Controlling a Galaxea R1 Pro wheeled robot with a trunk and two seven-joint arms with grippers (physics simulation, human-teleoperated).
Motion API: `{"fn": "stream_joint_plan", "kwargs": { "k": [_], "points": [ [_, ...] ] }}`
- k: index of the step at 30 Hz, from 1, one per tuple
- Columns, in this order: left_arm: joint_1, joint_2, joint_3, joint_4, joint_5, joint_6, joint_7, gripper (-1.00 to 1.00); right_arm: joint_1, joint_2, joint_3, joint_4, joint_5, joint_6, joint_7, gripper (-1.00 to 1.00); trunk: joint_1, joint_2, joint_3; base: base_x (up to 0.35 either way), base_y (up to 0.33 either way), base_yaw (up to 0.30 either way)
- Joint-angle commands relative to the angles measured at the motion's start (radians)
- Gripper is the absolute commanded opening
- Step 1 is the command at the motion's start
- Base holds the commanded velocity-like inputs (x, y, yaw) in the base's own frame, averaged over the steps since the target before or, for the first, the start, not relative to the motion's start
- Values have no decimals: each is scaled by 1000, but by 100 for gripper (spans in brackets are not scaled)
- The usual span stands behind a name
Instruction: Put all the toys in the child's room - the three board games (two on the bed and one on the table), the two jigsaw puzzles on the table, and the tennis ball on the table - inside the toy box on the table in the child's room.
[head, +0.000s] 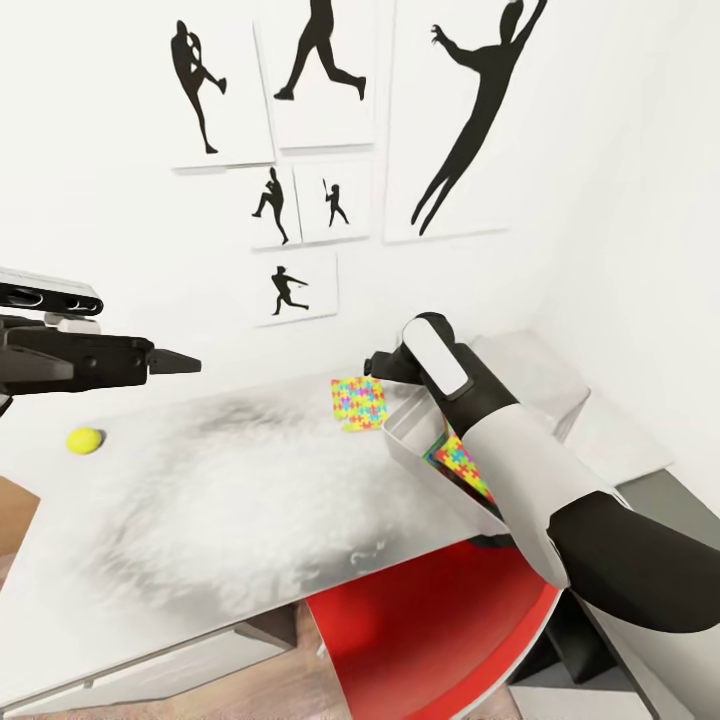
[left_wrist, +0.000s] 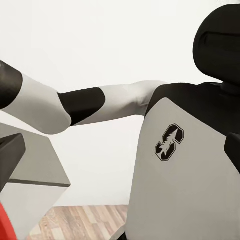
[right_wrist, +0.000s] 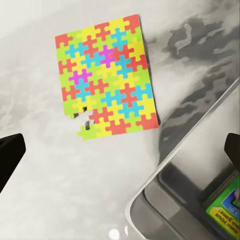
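Observation:
One jigsaw puzzle (head: 358, 403) (right_wrist: 107, 80) lies flat on the pale table (head: 230, 500), just beside a corner of the grey toy box (head: 405, 440) (right_wrist: 190, 170). My right gripper (head: 376, 362) (right_wrist: 120, 150) hovers open above that puzzle and the box corner, holding nothing. Inside the box I see a second puzzle-patterned sheet (head: 462, 466) and the corner of a green and yellow board game (right_wrist: 224, 211). The yellow tennis ball (head: 84, 440) rests on the table at the far left. My left gripper (head: 188, 364) hangs open above the table, right of the ball.
A red rounded seat (head: 440, 630) sits under the table's front edge. A brown object (head: 14, 520) pokes in at the left edge. Black silhouette posters (head: 300, 150) hang on the white wall behind. The left wrist view faces my own torso (left_wrist: 175, 165).

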Motion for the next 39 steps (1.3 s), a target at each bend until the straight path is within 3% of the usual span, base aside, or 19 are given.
{"fn": "stream_joint_plan", "kwargs": {
  "k": [1,39],
  "points": [
    [-2,2,-4,0,1,11,-5,100,-1,0,2,-1,-4,1,-10,100,1,-2,-4,0,0,0],
    [1,11,-3,4,-5,11,-5,100,-3,0,27,-52,11,-35,27,100,1,-2,-66,0,0,0]
  ]
}}
